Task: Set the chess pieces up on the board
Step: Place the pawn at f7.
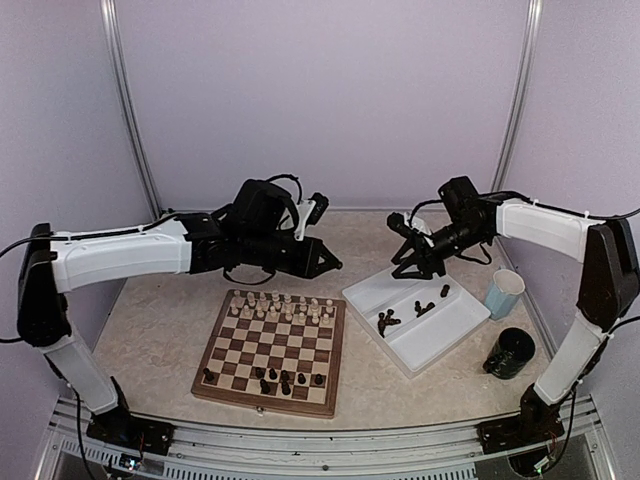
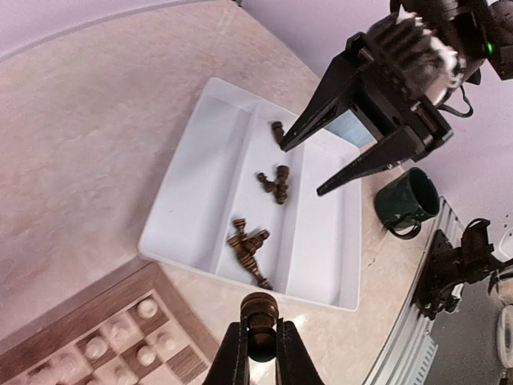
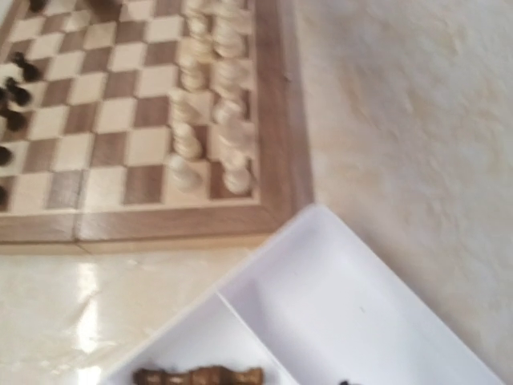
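1. Pale lilac walls point(image 1: 320, 100) close in a beige marbled table point(image 1: 160, 310).
2. The board point(image 1: 262, 403) lies at the lower centre of the overhead frame, slightly skewed.
3. Cream pieces point(image 1: 278, 306) crowd the two rows along its upper edge. Dark pieces point(image 1: 272, 379) stand unevenly along its lower rows.
4. A white tray point(image 1: 440, 337) with a divider sits just right of the board. Loose dark pieces point(image 1: 387, 321) lie toppled in it in small clusters.
5. The left end effector point(image 2: 260, 330) is closed on a single dark piece point(image 2: 260, 309). It holds the piece upright between its fingers at the bottom centre of the left wrist frame. There it hangs over bare table between the board's corner and the tray's edge.
6. The right end effector point(image 2: 303, 170) is at the upper right of that frame, above the tray. Its fingers are spread apart with nothing between them.
7. A pale blue paper cup point(image 1: 505, 292) and a dark green mug point(image 1: 511, 352) stand right of the tray, near each other.
8. The right wrist frame shows none of its own fingers. It shows a blurred corner of the board with cream pieces, and at the bottom edge one fallen piece point(image 3: 199, 375) lying on its side in the tray.
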`<state>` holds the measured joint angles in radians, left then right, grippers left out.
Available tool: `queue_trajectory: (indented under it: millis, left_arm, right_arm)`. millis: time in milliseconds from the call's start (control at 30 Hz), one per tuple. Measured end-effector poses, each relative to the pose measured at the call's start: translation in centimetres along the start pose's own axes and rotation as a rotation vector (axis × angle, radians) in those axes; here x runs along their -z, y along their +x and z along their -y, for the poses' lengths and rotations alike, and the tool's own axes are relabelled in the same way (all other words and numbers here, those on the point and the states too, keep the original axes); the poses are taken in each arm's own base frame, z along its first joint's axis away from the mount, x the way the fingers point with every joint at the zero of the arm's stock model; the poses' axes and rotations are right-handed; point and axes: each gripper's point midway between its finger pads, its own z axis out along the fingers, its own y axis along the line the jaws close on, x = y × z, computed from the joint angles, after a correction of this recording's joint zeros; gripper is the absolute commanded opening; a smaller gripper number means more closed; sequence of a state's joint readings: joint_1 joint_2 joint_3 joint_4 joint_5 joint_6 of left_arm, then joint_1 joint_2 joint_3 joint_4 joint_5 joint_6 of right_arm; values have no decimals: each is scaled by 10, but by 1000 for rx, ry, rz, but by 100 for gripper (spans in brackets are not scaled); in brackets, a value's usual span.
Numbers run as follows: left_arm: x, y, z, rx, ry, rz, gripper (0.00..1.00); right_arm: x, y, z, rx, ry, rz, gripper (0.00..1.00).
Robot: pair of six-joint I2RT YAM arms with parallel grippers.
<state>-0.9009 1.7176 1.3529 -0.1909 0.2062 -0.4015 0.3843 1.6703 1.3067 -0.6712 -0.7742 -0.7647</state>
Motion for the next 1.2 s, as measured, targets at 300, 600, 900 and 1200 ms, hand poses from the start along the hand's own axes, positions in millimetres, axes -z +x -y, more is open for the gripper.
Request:
queue_trajectory:
  millis: [300,600,900,1200]
  left_arm:
    - [90,98,-48,22,-297,-225,5]
    - [126,180,-72,104,-382,-444,5]
    - [125,207,-85,98,-449,-544,5]
    - [119,220,-87,84,-460,-595,5]
  right_arm:
    - [-14,28,17,-33,63,-68,44]
    - [-18,37,24,-39,85,-100,44]
    - [-22,44,26,-49,86,-119,44]
    - [-29,55,27,-70,75,-144,44]
